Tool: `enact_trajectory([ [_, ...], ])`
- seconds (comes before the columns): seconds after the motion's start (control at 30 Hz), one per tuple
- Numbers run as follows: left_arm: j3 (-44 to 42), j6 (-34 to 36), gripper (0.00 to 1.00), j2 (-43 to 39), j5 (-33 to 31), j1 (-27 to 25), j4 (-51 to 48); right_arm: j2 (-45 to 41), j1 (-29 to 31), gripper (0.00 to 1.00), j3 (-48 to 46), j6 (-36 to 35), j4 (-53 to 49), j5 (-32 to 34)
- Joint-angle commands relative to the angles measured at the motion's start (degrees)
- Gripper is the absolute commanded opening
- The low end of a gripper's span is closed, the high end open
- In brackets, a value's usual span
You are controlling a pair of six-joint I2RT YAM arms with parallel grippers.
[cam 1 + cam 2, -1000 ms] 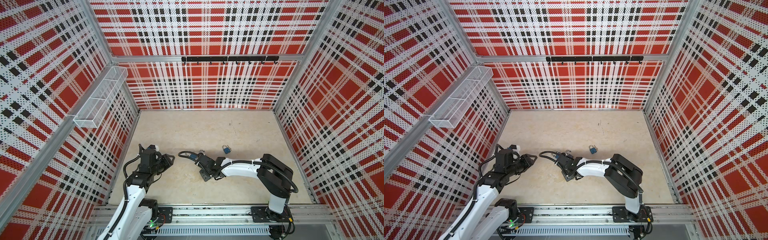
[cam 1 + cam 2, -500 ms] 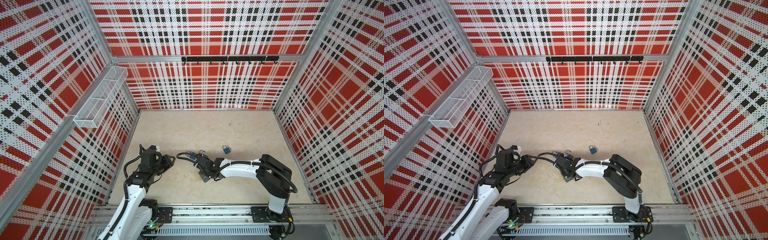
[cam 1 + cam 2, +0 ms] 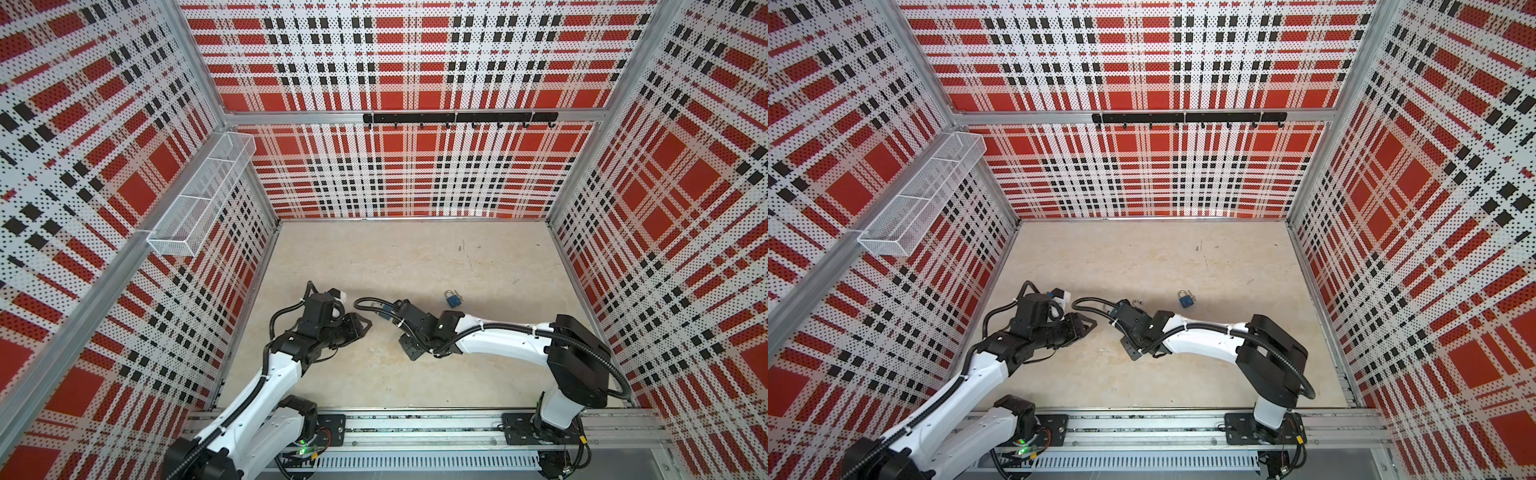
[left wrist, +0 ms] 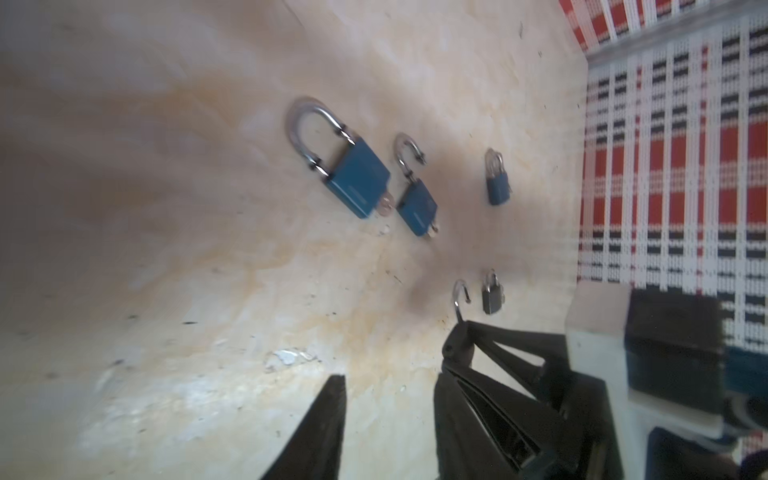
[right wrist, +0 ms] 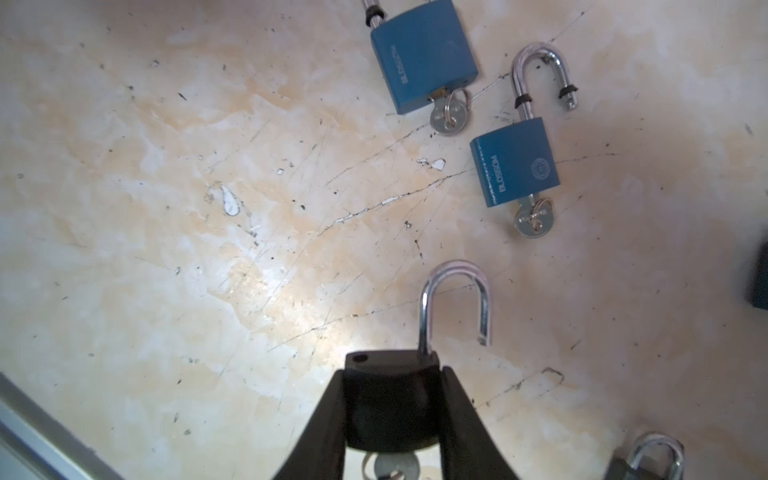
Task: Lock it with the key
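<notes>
Both arms had come nearer each other; the right gripper [image 5: 392, 374] clamped the black padlock [image 5: 390, 409] (shackle [image 5: 455, 272] open), and the left gripper [image 3: 365, 323] had its fingers apart.

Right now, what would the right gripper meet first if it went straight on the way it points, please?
Unclear: perhaps the bare table, perhaps the farther blue padlock or something else; whether it would pass above that padlock, if it got that far, is unclear too.
</notes>
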Motion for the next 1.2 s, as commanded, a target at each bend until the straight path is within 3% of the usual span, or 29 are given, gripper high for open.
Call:
enact_trajectory([
  [0.0, 2.0, 0.5, 0.40, 2.1, 1.3, -3.6, 6.2, -3.3, -0.3, 0.21, 2.1, -1.0, 0.2, -2.9],
  [0.47, 3.3, -4.5, 0.43, 12.1, 4.2, -7.9, 20.4, -8.0, -0.8, 0.21, 1.6, 0.0, 1.1, -5.2],
  [1.17, 5.9, -5.6, 0.34, 20.4, 3.8, -12.8, 25.1, -9.4, -1.2, 0.21, 0.8, 0.1, 2.0, -4.7],
])
